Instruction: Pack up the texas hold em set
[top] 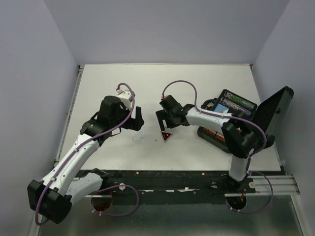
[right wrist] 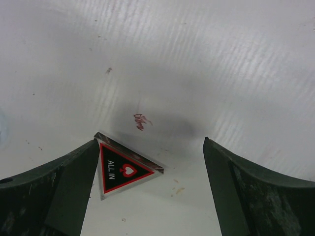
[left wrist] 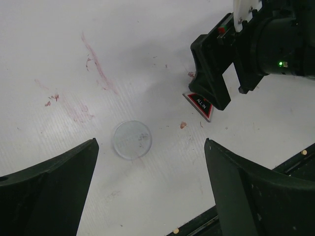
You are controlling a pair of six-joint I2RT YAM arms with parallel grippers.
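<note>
Right wrist view: the right gripper [right wrist: 150, 147], wide open, hangs over the triangle [right wrist: 120, 169], which lies off-centre against one finger. Best to centre it first, then press the fingertips to the table [right wrist: 221, 73] and pinch its edges. It is flat, black, red-bordered, lettered ALL IN. The left gripper [left wrist: 150, 142], also open, hovers over the clear disc [left wrist: 132, 140]. The open case [top: 231, 105] lies to the right gripper's right.

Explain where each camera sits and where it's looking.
Top external: above and behind, looking down on table, black case, left arm, right arm.
Left wrist: on left arm, looking down past open left gripper at clear disc.
Right wrist: on right arm, looking down past open right gripper at ALL IN triangle.
Shared: the triangle shows in all three.
</note>
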